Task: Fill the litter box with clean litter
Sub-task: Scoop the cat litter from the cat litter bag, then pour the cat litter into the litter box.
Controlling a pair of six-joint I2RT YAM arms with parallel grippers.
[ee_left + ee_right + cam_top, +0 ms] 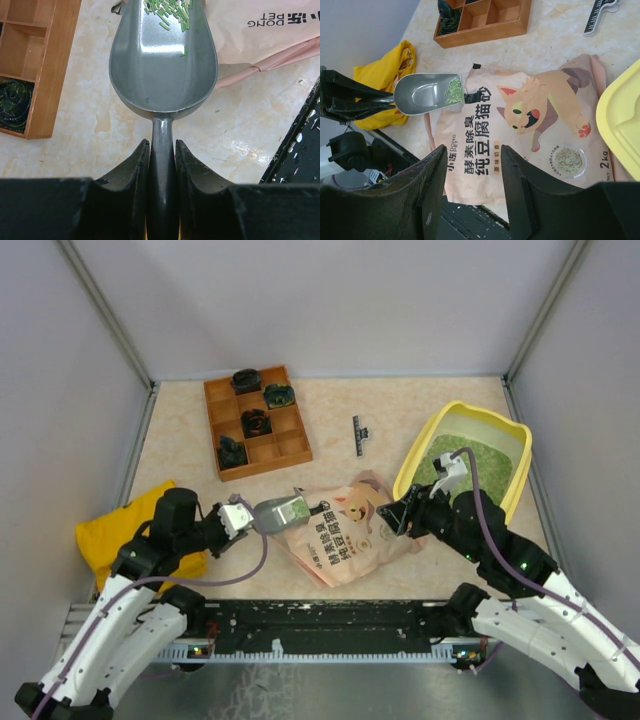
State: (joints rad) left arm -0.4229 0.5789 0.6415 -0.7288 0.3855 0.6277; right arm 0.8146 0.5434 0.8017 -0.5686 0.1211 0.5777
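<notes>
Litter box, far right on the table, is partly filled with clean litter; left pincer grips the lightly loaded scoop, right pincer stands half-open and empty; filling judged unfinished.

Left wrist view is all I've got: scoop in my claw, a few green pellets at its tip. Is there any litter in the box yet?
Observer: Yes. The top view shows green litter lying in the yellow box, on the far side of the pouch from you.
Operator: Where's the other claw?
Observer: The right claw hangs open above the pouch's right end, beside the box, holding nothing.
Operator: Anything on my other side?
Observer: A yellow bag lies far left of the scoop.
</notes>
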